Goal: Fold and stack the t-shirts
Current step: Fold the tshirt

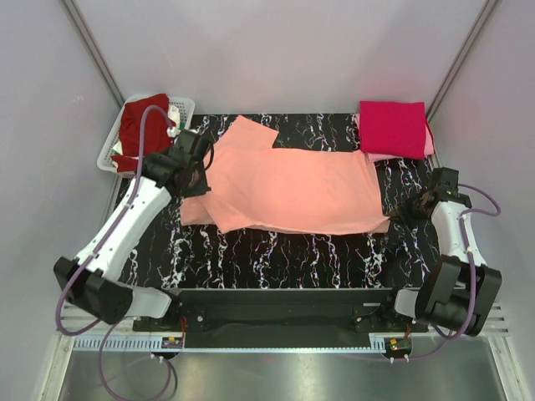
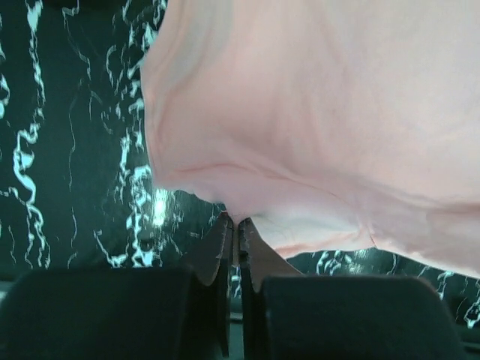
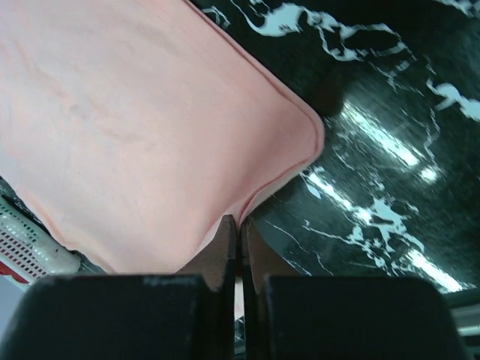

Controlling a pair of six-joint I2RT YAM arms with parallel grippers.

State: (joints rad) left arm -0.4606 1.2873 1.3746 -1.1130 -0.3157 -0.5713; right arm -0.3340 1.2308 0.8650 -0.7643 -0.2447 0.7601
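Note:
A salmon-peach t-shirt (image 1: 288, 188) lies spread across the black marbled table (image 1: 276, 259), folded lengthwise with one sleeve at the far left. My left gripper (image 1: 194, 180) is shut on its left edge; the left wrist view shows the fingertips (image 2: 225, 229) pinching the cloth (image 2: 315, 112). My right gripper (image 1: 399, 213) is shut on its near right corner; the right wrist view shows the hem (image 3: 150, 127) pinched between the jaws. A folded crimson-magenta t-shirt (image 1: 393, 128) lies on a light pink one (image 1: 430, 147) at the far right. A dark maroon-red t-shirt (image 1: 142, 125) sits in the basket.
A white plastic basket (image 1: 180, 109) stands off the table's far left corner, next to my left arm. Grey walls enclose the table on the left, back and right. The metal rail with both arm bases (image 1: 284, 305) runs along the near edge.

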